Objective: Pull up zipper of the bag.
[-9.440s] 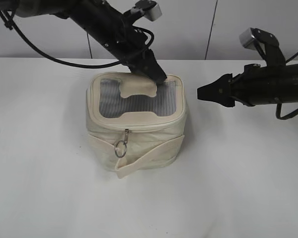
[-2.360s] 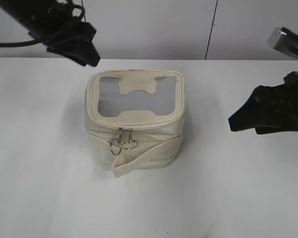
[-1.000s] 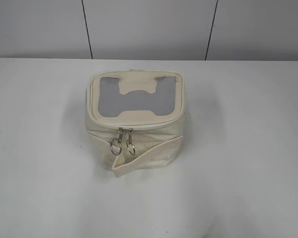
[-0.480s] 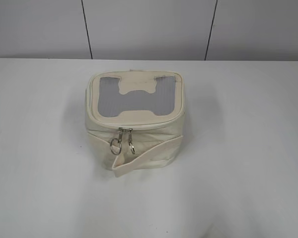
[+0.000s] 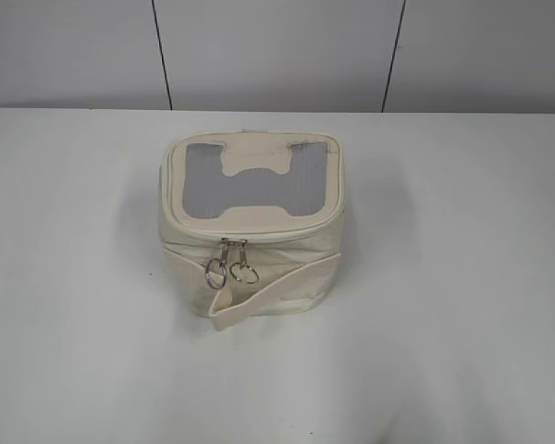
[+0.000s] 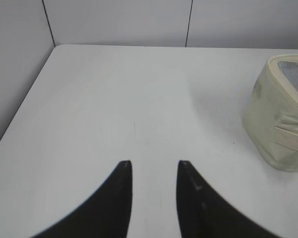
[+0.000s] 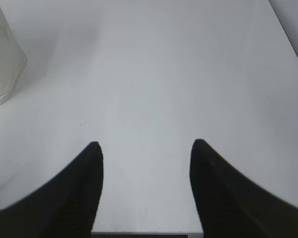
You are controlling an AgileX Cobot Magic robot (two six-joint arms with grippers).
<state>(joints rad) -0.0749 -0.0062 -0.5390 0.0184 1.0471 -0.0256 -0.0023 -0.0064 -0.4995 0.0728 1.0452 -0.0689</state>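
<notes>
The cream bag [image 5: 252, 231] stands upright mid-table, its lid with the grey mesh window and H-shaped patch on top. The zipper [image 5: 233, 244] runs round the lid rim; both silver sliders sit together at the front with their ring pulls hanging side by side. The bag also shows in the left wrist view [image 6: 280, 114] at the right edge and in the right wrist view [image 7: 2, 64] at the left edge. My left gripper [image 6: 154, 163] is open and empty over bare table, left of the bag. My right gripper [image 7: 146, 144] is open and empty, right of the bag. Neither arm shows in the exterior view.
The white table [image 5: 444, 277] reaches a grey panelled wall [image 5: 277, 55] at the back. The table's left edge [image 6: 20, 104] shows in the left wrist view, its right edge [image 7: 288, 39] in the right wrist view.
Both arms drew back out of the exterior view. The second slider now sits beside the first at the front. In the last second only the right ring pull has swung slightly.
</notes>
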